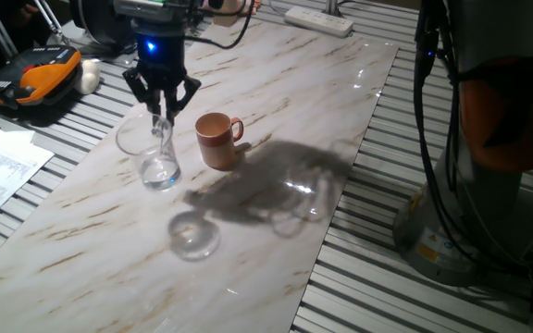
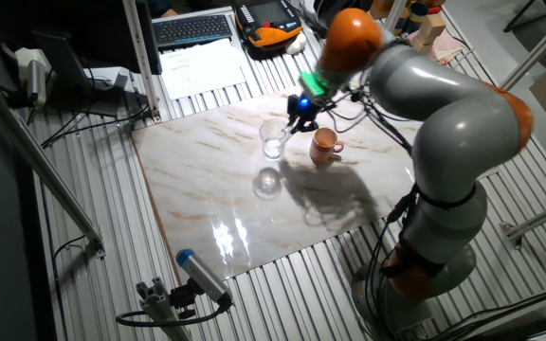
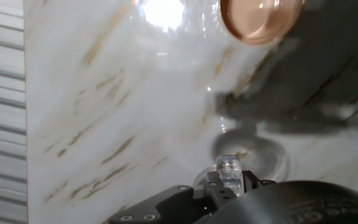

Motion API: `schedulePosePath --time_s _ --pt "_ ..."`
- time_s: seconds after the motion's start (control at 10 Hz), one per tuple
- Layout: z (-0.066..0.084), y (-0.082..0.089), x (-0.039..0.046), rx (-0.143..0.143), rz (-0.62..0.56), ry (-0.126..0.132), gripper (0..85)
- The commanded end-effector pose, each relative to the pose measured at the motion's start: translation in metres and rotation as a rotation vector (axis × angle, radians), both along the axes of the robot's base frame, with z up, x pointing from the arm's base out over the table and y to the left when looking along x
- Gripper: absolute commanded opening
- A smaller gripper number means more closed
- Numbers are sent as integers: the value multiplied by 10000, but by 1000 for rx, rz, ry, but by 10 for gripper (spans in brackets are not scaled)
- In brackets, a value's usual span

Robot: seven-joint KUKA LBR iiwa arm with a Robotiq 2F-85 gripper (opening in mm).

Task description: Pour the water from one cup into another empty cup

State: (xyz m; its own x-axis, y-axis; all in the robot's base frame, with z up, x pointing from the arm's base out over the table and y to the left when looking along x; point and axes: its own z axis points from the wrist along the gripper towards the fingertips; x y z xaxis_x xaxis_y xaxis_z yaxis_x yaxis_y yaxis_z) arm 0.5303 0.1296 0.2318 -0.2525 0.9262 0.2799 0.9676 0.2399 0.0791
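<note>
On or above the marble tabletop [image 1: 276,139] I count two mugs. The glass mug [image 1: 153,153] is held up in the air over the table's far left part, with a little water [image 1: 160,176] pooled at its bottom. Just to its right, close but not touching, stands the brown mug [image 1: 216,140], upright, its handle pointing away from the glass one. The brown mug's inside looks lighter, and seen from the hand camera it sits at the top edge of that picture [image 3: 261,18].

One arm, one gripper [image 1: 162,118]. It hangs slightly tilted over the glass mug, a blue light glowing on its body, and its two fingers come together on the mug's rim on the side facing the brown mug. They are pinched onto the glass wall. In the other fixed view the gripper [image 2: 300,117] sits between the two mugs, glass one [image 2: 274,140] on one side, brown [image 2: 325,145] on the other.

Nearer the front of the table lies the glass mug's round shadow, with light in it, well apart from both mugs.
</note>
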Motion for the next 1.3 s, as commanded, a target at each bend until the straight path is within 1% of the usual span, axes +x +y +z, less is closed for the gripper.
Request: schedulePosePath --time_s 0.0,0.1,0.2,0.3,0.4,0.5,0.6,0.8,0.9,1.2 --pt "-6 -52 -4 -9 7 4 0" --pt "-24 -105 -14 -14 9 4 0" --pt "-39 -165 -24 -36 19 14 0" --pt "-34 -230 -26 -43 26 18 0" --pt "-1 -323 -16 -32 36 15 0" --pt "34 -396 -7 -27 43 13 0" --pt "61 -448 -1 -34 52 17 0" --pt "94 -530 1 -51 51 17 0" --pt "107 -576 2 -72 56 24 0" --pt "171 -733 10 -81 76 27 0"
